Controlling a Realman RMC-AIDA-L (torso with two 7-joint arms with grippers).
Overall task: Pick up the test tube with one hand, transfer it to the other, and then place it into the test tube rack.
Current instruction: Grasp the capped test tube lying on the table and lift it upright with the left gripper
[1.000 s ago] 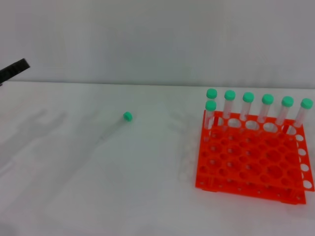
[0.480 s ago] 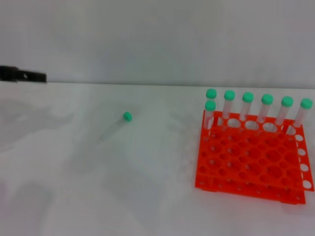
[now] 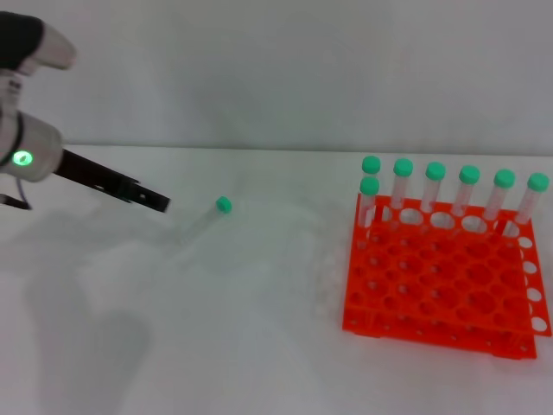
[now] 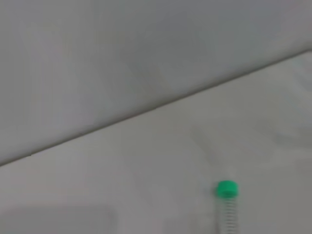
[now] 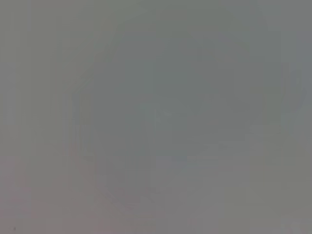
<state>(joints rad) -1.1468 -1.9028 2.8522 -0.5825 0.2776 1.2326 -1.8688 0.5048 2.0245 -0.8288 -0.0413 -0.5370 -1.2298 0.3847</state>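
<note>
White tabletop (image 3: pixel 216 346) meets a pale grey wall behind. Over its left side the left gripper (image 3: pixel 154 200) reaches in from a white arm with a green light, black fingers pointing toward the test tube (image 3: pixel 203 220); whether they are parted cannot be told, and they hold nothing. That tube lies flat just beyond the tips, green cap away from them. Well to the right stands the orange test tube rack (image 3: pixel 441 285), seven capped tubes (image 3: pixel 434 186) upright along its back.

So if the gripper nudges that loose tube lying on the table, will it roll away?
Probably. The test tube lies flat on the smooth table, round-bodied, so it likely rolls. Looks light. The left gripper is beside it, not touching.
</note>
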